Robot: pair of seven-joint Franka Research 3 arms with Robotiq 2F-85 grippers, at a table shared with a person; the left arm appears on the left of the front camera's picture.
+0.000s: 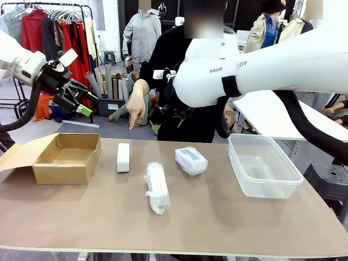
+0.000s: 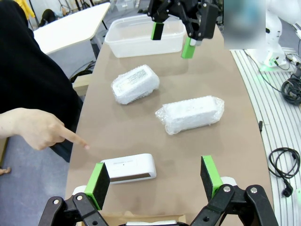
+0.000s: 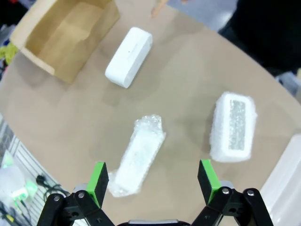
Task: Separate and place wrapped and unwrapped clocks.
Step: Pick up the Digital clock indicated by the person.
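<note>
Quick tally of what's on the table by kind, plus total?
Wrapped clocks: 2 (long wrapped clock, squat wrapped clock)
Unwrapped clocks: 1 (unwrapped clock)
Cardboard boxes: 1 (cardboard box)
Clear plastic tubs: 1 (clear plastic tub)
Total: 5
</note>
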